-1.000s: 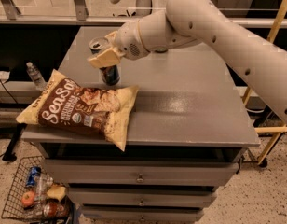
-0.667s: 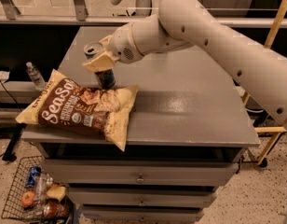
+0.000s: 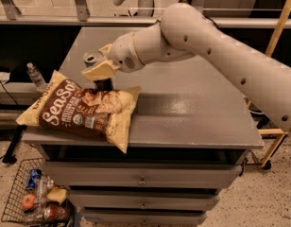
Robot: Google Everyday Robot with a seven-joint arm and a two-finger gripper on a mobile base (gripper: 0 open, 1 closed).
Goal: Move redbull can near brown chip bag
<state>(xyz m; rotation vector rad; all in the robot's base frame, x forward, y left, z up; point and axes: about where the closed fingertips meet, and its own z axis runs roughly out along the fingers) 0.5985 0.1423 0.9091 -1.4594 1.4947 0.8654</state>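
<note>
The redbull can (image 3: 92,57) shows its silver top and a dark lower body, tilted slightly, at the left part of the grey table (image 3: 192,112). My gripper (image 3: 100,63) is shut on the can, with pale fingers (image 3: 99,72) wrapped around its middle. The can's base is right at the upper edge of the brown chip bag (image 3: 79,109); I cannot tell if it rests on the table. The bag lies flat at the table's front left corner, "SeaSalt" lettering up, overhanging the edge. My white arm reaches in from the right.
The table is a cabinet with drawers (image 3: 143,179) below. A wire basket (image 3: 27,200) with several items stands on the floor at lower left. A water bottle (image 3: 35,75) stands left of the table. A yellow frame (image 3: 278,27) is at the right.
My gripper has carried the can left and toward the front, from behind the bag to its upper edge. The bag has not moved.
</note>
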